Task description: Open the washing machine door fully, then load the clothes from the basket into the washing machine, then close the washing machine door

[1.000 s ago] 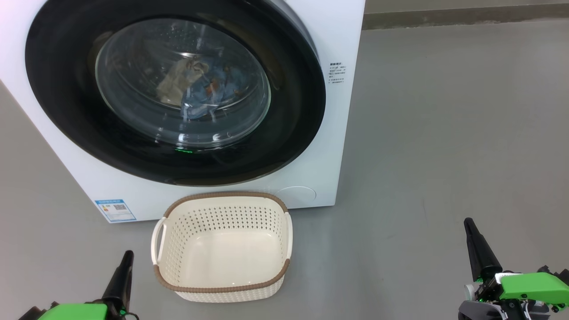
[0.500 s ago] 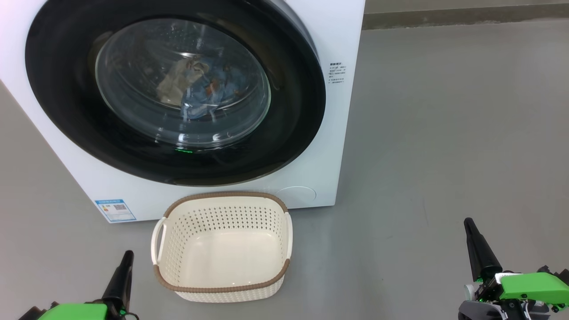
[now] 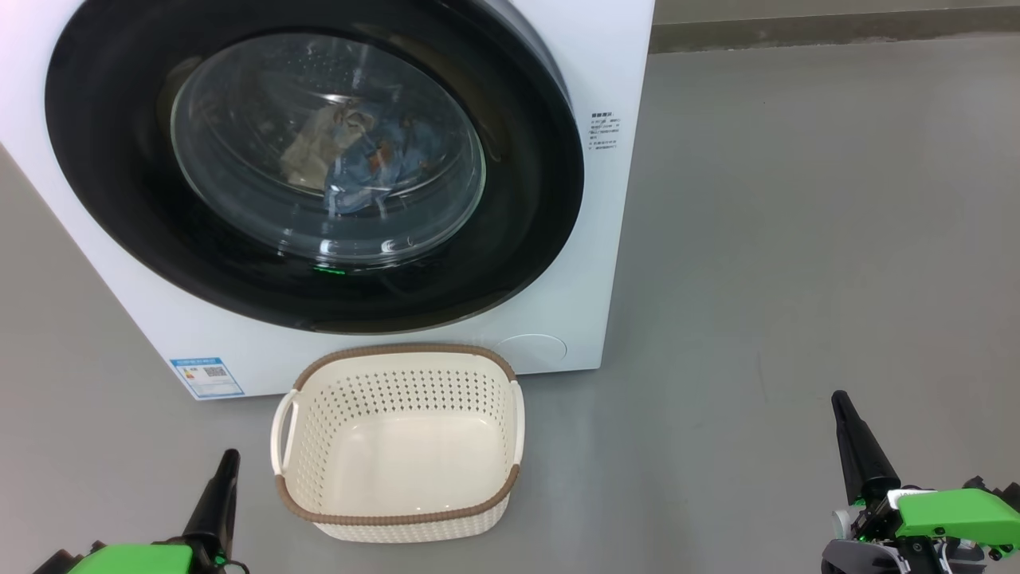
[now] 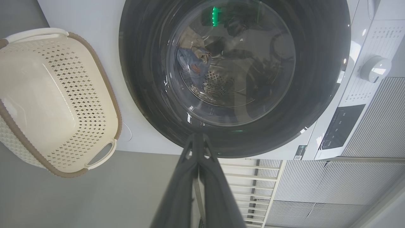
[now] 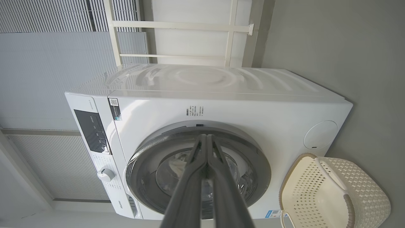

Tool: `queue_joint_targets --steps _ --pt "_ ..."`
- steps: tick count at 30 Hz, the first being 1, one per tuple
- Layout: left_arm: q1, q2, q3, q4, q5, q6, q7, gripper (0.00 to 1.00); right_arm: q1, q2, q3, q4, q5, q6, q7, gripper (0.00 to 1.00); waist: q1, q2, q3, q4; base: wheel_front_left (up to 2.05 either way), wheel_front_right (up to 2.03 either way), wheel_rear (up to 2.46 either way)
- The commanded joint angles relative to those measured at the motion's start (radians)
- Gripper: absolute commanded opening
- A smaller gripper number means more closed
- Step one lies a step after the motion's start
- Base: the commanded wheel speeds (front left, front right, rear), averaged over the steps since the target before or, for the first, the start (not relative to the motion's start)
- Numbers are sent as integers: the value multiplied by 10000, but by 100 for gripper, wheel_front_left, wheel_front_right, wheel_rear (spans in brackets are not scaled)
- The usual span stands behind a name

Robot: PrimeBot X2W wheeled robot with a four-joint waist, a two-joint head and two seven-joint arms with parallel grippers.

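The white washing machine (image 3: pixel 606 199) stands ahead with its round black door (image 3: pixel 518 239) closed flat against the front. Through the glass window the light blue and beige clothes (image 3: pixel 358 155) lie inside the drum; the left wrist view shows the clothes (image 4: pixel 194 61) too. The cream basket (image 3: pixel 398 442) sits on the floor before the machine with nothing in it. My left gripper (image 3: pixel 225 462) is shut at the lower left, beside the basket. My right gripper (image 3: pixel 838 401) is shut at the lower right, well away from the machine. Both hold nothing.
Grey floor (image 3: pixel 797 239) stretches to the right of the machine up to a wall base (image 3: pixel 829 32). A blue label sticker (image 3: pixel 205 376) sits on the machine's lower front corner. The control panel and dial (image 4: pixel 375 68) are on the machine's top edge.
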Motion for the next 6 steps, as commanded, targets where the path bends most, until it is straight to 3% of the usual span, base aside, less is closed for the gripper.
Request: queue_joint_targets --steps 1,6 --pt "-420 131 344 -192 -87 -73 62 0 -78 -28 216 -270 109 16 85 0 0 0 0 0 0 0 0" --pt "-420 131 344 -192 -87 -73 62 0 -78 -28 215 -270 109 16 85 0 0 0 0 0 0 0 0"
